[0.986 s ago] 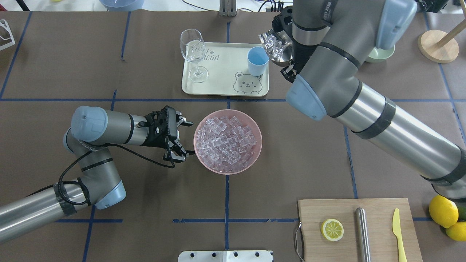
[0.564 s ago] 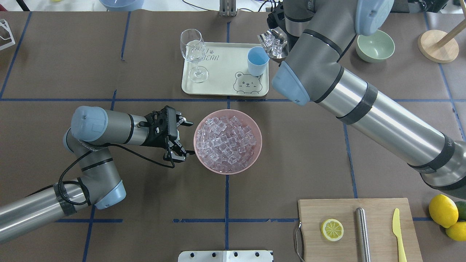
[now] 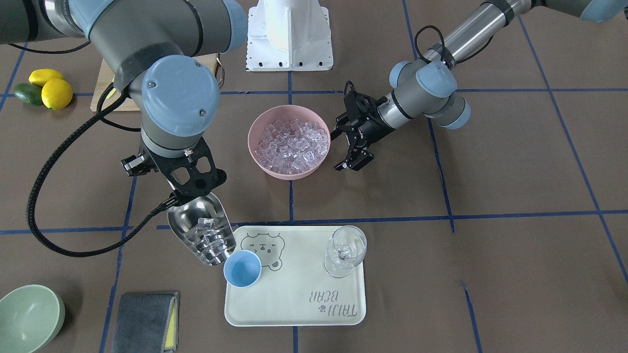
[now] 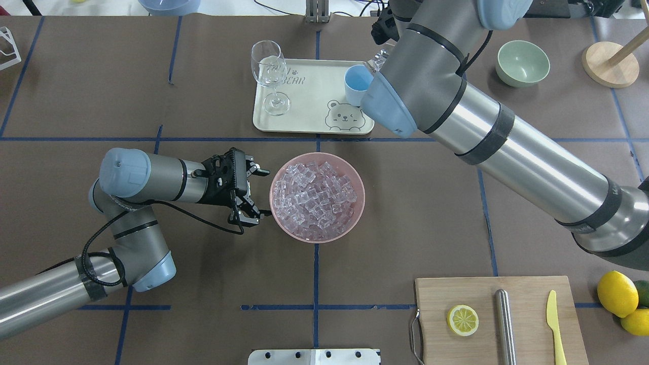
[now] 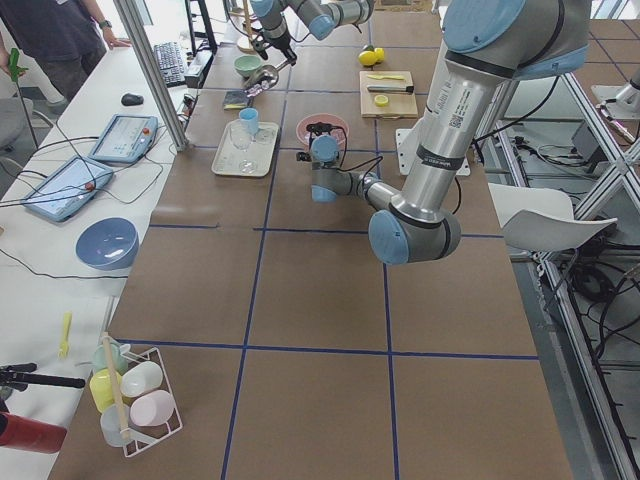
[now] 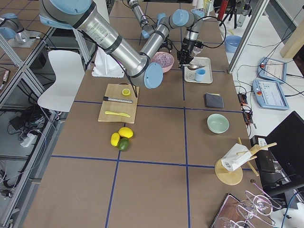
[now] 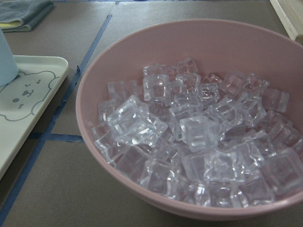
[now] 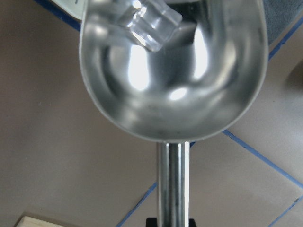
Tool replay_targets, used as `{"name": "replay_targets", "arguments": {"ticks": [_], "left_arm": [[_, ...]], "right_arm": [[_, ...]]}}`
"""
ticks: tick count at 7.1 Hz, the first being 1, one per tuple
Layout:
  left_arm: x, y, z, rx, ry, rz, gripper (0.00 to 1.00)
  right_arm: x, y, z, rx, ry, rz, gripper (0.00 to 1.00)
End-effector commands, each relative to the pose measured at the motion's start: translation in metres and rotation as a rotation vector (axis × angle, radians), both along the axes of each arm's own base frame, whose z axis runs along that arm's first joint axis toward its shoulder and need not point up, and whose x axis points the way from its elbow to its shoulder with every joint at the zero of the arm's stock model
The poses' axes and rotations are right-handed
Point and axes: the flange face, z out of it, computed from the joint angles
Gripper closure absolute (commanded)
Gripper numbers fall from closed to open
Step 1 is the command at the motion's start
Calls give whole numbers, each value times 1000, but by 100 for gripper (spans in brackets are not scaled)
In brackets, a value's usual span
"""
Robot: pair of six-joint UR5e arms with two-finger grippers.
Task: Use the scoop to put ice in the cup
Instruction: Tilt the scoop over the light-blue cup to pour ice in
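Right gripper (image 3: 193, 192) clamped on scoop (image 3: 196, 225) handle, trough tilted down, ice (image 3: 212, 243) bunched at lip beside cup (image 3: 242, 268) rim (pour step). Next: centre lip over cup, tip further.

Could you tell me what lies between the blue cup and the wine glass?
Nothing stands between the cup and the wine glass: only bare tray, in the front-facing view.

Scoop (image 3: 192, 226) w/ ice (image 3: 210, 241) tipped (by cup (image 3: 242, 268)).

Outstretched right arm (image 4: 507, 147), right gripper (image 3: 190, 192) tilted down, jaws clamped; left gripper (image 4: 261, 194) low, sideways, jaws spread.
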Motion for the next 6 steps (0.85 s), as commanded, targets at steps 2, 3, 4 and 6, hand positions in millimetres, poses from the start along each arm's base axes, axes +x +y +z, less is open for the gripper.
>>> {"name": "replay_targets", "arguments": {"ticks": [2,3,4,6], "left_arm": [[0,0,0,0,0,0,0],[0,0,0,0,0,0,0],[0,0,0,0,0,0,0],[0,0,0,0,0,0,0]], "right_arm": [[2,-4,-8,16,39,-79,100],[3,-15,-9,20,45,-121,100],[3,-20,-10,16,51,-137,100],[11,-28,-5,32,58,-191,100]]}}
